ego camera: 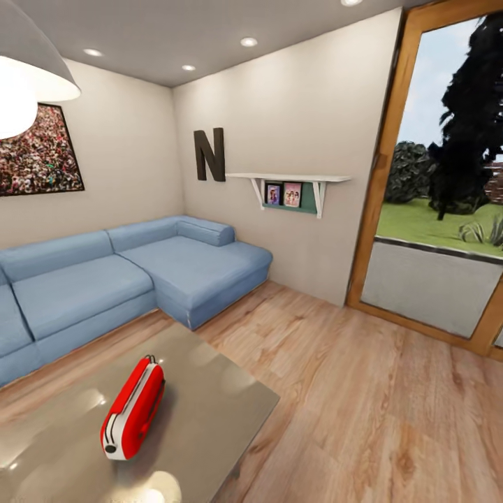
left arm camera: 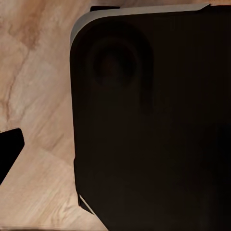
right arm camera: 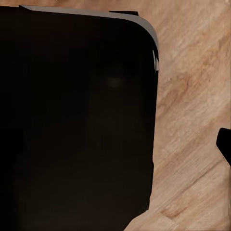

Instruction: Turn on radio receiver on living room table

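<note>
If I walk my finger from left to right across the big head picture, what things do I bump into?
Lamp → radio → letter N → shelf → window. The sofa and table stretch too wide to place in the order.

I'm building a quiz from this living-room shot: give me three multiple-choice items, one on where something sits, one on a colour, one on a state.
1. Where is the radio receiver?
A. on the sofa
B. on the table
C. on the floor

2. What colour is the sofa?
A. blue
B. green
C. brown

3. How does the radio receiver stand relative to the robot's arms?
A. gripped by the left arm
B. gripped by the right arm
C. alone, nothing touching it

Answers:
1 B: in the head view it rests on the glossy grey table, reflected in the top.
2 A: the corner sofa's cushions are light blue.
3 C: the head view shows no arm near it.
</note>
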You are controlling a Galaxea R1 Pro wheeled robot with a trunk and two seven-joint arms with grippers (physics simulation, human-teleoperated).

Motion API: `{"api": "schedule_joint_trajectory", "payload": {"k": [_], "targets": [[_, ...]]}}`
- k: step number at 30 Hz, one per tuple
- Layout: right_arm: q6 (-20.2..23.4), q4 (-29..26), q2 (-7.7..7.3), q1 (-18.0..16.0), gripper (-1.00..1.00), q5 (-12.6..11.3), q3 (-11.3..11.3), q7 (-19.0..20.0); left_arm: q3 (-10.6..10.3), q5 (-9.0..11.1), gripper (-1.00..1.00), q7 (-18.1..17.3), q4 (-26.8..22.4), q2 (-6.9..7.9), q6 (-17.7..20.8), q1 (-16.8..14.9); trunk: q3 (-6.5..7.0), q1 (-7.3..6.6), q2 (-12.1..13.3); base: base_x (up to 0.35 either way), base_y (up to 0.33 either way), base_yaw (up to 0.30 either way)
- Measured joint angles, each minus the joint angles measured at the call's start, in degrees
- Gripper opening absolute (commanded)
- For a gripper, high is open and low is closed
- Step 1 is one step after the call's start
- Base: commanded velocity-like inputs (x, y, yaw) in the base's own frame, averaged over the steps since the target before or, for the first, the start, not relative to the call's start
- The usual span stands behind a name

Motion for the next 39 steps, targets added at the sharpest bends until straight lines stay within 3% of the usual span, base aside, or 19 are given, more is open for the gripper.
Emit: {"api": "schedule_joint_trajectory", "payload": {"k": [39], "targets": [[0.0,0.0,-0.09,0.0,1.0,0.0,0.0,0.0,0.0,0.0,1.0,0.0,0.0,-0.01,0.0,0.0,0.0,0.0,0.0,0.0,0.0,0.269]]}}
